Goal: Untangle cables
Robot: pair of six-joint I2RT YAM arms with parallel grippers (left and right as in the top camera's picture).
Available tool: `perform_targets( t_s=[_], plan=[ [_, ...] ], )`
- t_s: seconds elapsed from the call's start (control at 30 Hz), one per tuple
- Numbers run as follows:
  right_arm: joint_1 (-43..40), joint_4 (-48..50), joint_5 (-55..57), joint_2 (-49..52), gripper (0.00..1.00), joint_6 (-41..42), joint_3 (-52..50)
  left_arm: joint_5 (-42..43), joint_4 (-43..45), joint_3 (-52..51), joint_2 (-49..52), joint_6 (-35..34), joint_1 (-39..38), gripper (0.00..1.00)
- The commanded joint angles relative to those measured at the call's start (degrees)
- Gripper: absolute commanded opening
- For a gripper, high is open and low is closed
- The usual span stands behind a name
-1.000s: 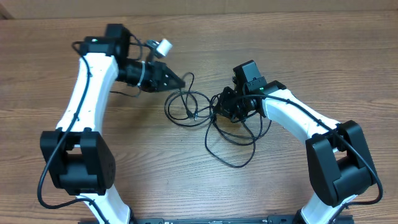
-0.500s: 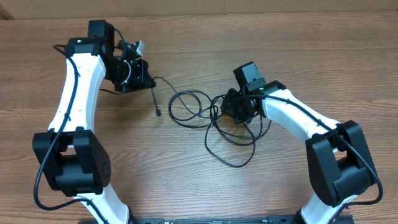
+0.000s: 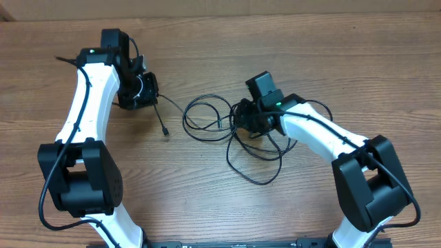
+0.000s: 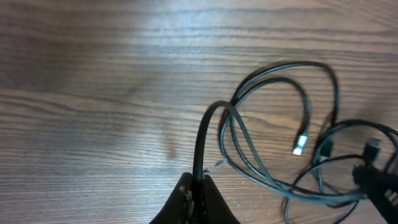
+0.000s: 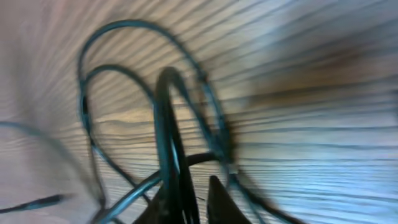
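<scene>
Nearest on the table [image 3: 358, 62], a slack loop of the cables [image 3: 259, 183] trailed toward the robot. It hung off the knot, which sat a little right of centre.

Just beyond it, the right gripper [image 3: 247, 122] was down in the thick of that knot. In its blurred wrist view a dark strand ran up between its fingers [image 5: 216, 194]. Whether the jaws were pinching the strand or only straddling it could not be told.

Farther off and well to the left, the left gripper [image 3: 146, 96] was clamped tight on one strand [image 4: 200, 140], its jaws pressed together around it. That strand's plug end [image 3: 165, 131] dangled in the air just near-right of the gripper. The strand itself bent away right, toward the coils and a silver-tipped plug [image 4: 300, 144].

The step in hand looked like drawing one cord out of the tangle. The next move probably called for the left arm to pull leftward while the right pinned or released the knot, watching for loops that cinch.
</scene>
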Motion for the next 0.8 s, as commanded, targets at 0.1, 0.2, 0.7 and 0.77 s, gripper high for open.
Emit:
perform_targets(
  t_s=[0.1,0.2,0.7,0.77],
  plan=[
    [3.3,1.5,3.1,0.0,0.24,-0.1,0.4,-1.3,2.0,-3.6,-0.5,-2.6,0.1,0.04],
    [4.0,1.4,4.7,0.0,0.34,-0.1,0.4,-1.3,2.8,-4.4,-0.5,-2.6,0.1,0.05],
    [4.1,0.3,7.3,0.0,1.00,-0.1,0.4,-1.3,3.3,-5.2,-0.5,-2.6,-0.1,0.08],
    [4.1,0.3,7.9,0.0,1.00,-0.3,0.4,-1.3,3.3,-5.2,-0.5,-2.6,-0.1,0.09]
  ],
)
